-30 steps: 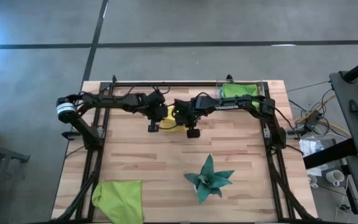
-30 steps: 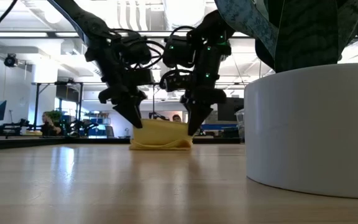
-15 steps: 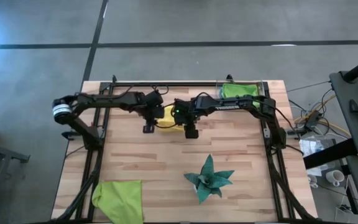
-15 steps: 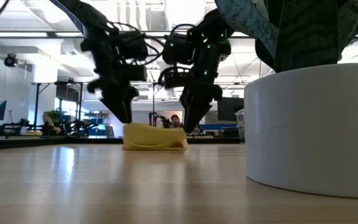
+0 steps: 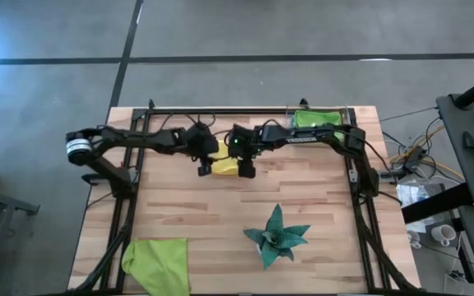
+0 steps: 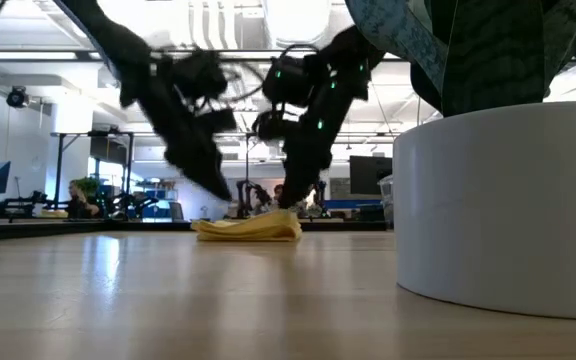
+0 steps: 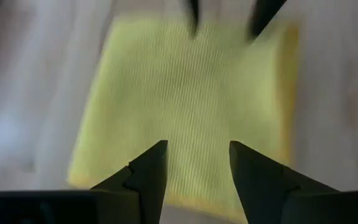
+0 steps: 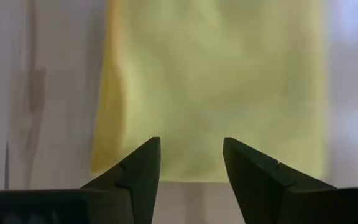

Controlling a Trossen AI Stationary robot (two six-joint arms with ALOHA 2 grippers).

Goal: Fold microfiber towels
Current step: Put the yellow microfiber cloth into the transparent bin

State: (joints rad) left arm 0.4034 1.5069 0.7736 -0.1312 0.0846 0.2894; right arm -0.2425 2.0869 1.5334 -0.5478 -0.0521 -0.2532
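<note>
Yellow microfiber towel (image 5: 225,164) lies folded flat on the wooden desk (image 5: 179,222), toward twelve o'clock of its middle, with the left gripper (image 5: 205,168) at its nine o'clock edge and the right gripper (image 5: 246,171) at its three o'clock edge, each with fingers spread and nothing between them. One lime green towel (image 5: 317,119) sits at the desk's one o'clock corner and another lime green towel (image 5: 157,262) hangs off the seven o'clock corner. Well apart from these, a dark teal spiky star-shaped object (image 5: 277,236) stands toward five o'clock.
</note>
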